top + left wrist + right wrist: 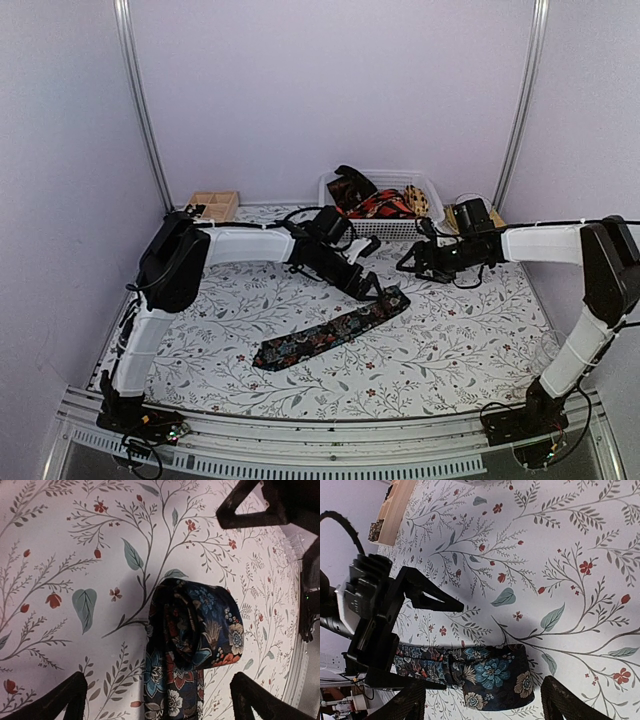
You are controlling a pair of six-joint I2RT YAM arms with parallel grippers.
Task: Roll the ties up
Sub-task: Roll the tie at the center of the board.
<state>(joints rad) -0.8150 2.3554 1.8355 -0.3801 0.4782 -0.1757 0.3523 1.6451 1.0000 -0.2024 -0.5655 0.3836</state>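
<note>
While the dark floral tie (pixel 330 335) lies on the desk (pixel 460 340) with only the end (pixel 195 625) beside your left tool (pixel 378 290) folded over, that tool and your right tool (pixel 408 262) both gape empty, so nearly all its rolling looks undone, and more ties (pixel 375 203) wait in the basket (pixel 400 229).

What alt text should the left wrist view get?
A dark floral tie lies on the flower-printed tablecloth, its end folded over into the start of a roll. The left jaws stand open either side of it at the bottom edge, not touching it; a right-arm fingertip shows top right.
</note>
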